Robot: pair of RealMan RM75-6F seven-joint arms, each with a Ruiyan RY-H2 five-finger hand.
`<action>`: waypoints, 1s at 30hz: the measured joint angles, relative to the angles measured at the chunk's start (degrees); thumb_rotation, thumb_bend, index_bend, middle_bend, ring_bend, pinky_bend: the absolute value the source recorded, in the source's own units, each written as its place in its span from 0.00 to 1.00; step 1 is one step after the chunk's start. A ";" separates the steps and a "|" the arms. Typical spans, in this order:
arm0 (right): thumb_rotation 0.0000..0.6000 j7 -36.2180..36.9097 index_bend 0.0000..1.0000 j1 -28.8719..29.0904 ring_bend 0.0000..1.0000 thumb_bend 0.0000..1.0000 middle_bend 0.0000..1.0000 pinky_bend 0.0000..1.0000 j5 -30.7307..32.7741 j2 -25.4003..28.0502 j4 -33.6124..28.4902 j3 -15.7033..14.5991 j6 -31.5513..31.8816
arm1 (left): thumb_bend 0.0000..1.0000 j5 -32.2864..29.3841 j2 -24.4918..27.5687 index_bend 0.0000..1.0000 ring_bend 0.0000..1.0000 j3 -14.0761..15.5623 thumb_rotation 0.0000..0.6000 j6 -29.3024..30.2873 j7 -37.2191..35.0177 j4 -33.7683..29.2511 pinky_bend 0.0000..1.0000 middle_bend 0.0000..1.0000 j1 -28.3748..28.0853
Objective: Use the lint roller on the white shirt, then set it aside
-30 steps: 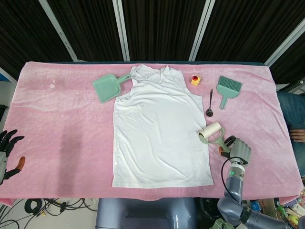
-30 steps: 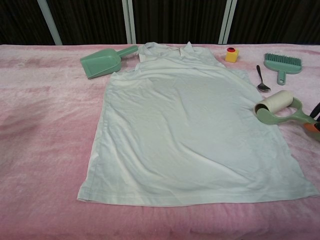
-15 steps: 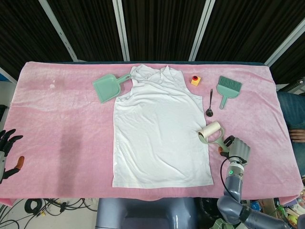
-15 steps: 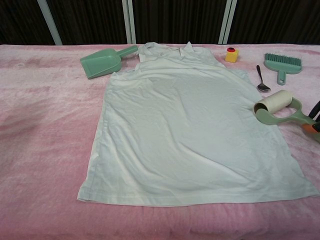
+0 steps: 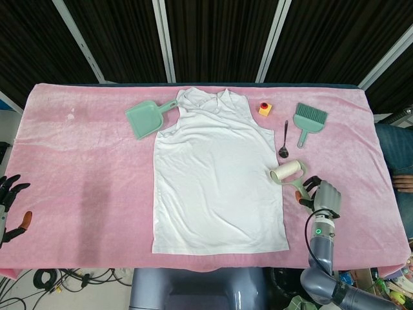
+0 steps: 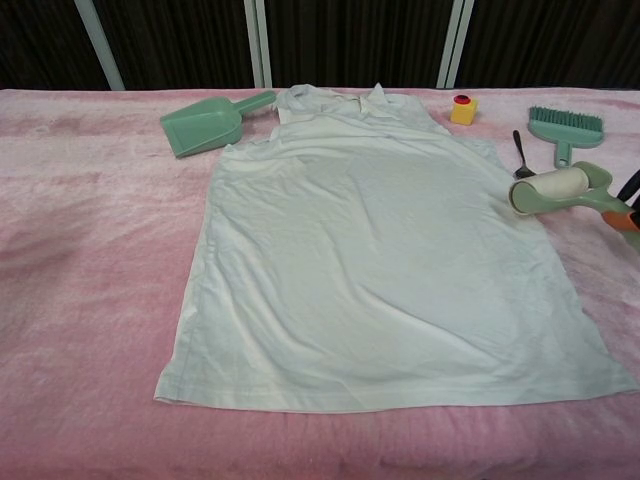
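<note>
The white shirt [image 5: 216, 174] [image 6: 380, 260] lies flat in the middle of the pink table cover. A lint roller [image 5: 288, 172] [image 6: 552, 190] with a white roll and green frame hovers at the shirt's right edge, roll pointing left. My right hand [image 5: 324, 196] grips its handle from the right; in the chest view only a sliver of the right hand [image 6: 630, 205] shows at the frame edge. My left hand [image 5: 8, 206] hangs off the table's near left corner, fingers spread and holding nothing.
A green dustpan [image 5: 145, 119] lies by the shirt's left shoulder. Right of the collar sit a small yellow block with a red top [image 5: 264, 108], a dark spoon [image 5: 284, 142] and a green hand brush [image 5: 308, 120]. Bare pink cover [image 5: 84, 168] stretches to the left.
My right hand has lifted the lint roller and swung it a little away from me and to the right, so the roll now sits near the spoon. The left hand barely moved.
</note>
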 measured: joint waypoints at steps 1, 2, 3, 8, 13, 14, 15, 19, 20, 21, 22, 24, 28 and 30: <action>1.00 0.83 0.74 -0.15 0.70 0.59 0.66 0.64 -0.77 0.50 -0.30 0.05 -0.40 | 0.41 0.02 0.01 0.20 0.00 0.00 1.00 0.01 -0.01 -0.01 0.01 0.08 0.01; 1.00 1.67 0.74 -0.29 0.70 0.59 0.66 0.64 -1.59 1.09 -0.60 0.08 -0.90 | 0.41 0.06 0.02 0.20 0.00 0.00 1.00 0.01 -0.04 -0.02 0.01 0.08 0.02; 1.00 2.77 0.74 -0.45 0.70 0.60 0.66 0.64 -2.74 1.99 -0.95 0.10 -1.71 | 0.41 0.10 0.03 0.20 0.00 0.01 1.00 0.02 -0.07 -0.04 0.01 0.08 0.03; 1.00 5.37 0.74 -0.57 0.70 0.61 0.66 0.64 -6.77 5.87 -2.14 -0.17 -5.91 | 0.41 0.21 0.02 0.20 0.00 -0.04 1.00 0.13 -0.17 -0.08 0.01 0.08 0.10; 1.00 7.08 0.75 0.61 0.70 0.62 0.66 0.64 -9.56 9.01 -3.16 -0.30 -11.21 | 0.41 0.24 -0.01 0.20 0.00 -0.09 1.00 0.13 -0.21 -0.08 0.01 0.08 0.13; 1.00 7.26 0.75 1.02 0.70 0.62 0.66 0.64 -10.02 9.50 -3.22 -0.32 -12.23 | 0.41 0.25 -0.02 0.20 0.00 -0.08 1.00 0.13 -0.21 -0.09 0.01 0.08 0.15; 1.00 7.34 0.75 1.64 0.70 0.62 0.66 0.64 -10.58 10.12 -3.25 -0.36 -13.52 | 0.41 0.25 -0.02 0.20 0.00 -0.08 1.00 0.13 -0.22 -0.09 0.01 0.08 0.16; 1.00 5.70 0.75 4.61 0.70 0.63 0.67 0.64 -12.08 11.26 -2.52 -0.94 -17.27 | 0.41 0.10 -0.02 0.20 0.00 -0.19 1.00 0.02 -0.32 -0.11 0.01 0.08 0.14; 1.00 5.09 0.75 5.36 0.70 0.63 0.67 0.64 -12.30 11.34 -2.15 -1.11 -18.04 | 0.41 0.08 -0.02 0.20 0.00 -0.20 1.00 -0.02 -0.33 -0.10 0.01 0.08 0.12; 1.00 4.36 0.75 6.35 0.70 0.63 0.67 0.64 -12.45 11.37 -1.59 -1.32 -19.01 | 0.41 0.07 -0.03 0.20 0.00 -0.22 1.00 -0.06 -0.35 -0.08 0.01 0.08 0.11; 1.00 3.86 0.75 7.07 0.70 0.64 0.67 0.64 -12.48 11.34 -1.15 -1.46 -19.68 | 0.41 0.08 -0.04 0.20 0.00 -0.22 1.00 -0.08 -0.38 -0.05 0.01 0.08 0.10; 1.00 2.98 0.75 8.57 0.70 0.64 0.67 0.64 -12.30 11.13 -0.33 -1.73 -21.14 | 0.41 0.08 -0.04 0.20 0.00 -0.26 1.00 -0.09 -0.45 -0.02 0.01 0.08 0.09; 1.00 2.29 0.75 10.44 0.70 0.64 0.67 0.64 -11.14 10.87 0.30 -2.27 -23.97 | 0.41 -0.07 -0.01 0.20 0.00 -0.37 1.00 -0.24 -0.75 0.05 0.01 0.09 0.05; 1.00 1.89 0.75 11.43 0.70 0.64 0.67 0.64 -10.27 10.83 0.58 -2.82 -25.66 | 0.41 -0.09 0.03 0.20 0.00 -0.39 1.00 -0.35 -0.87 0.12 0.01 0.09 0.02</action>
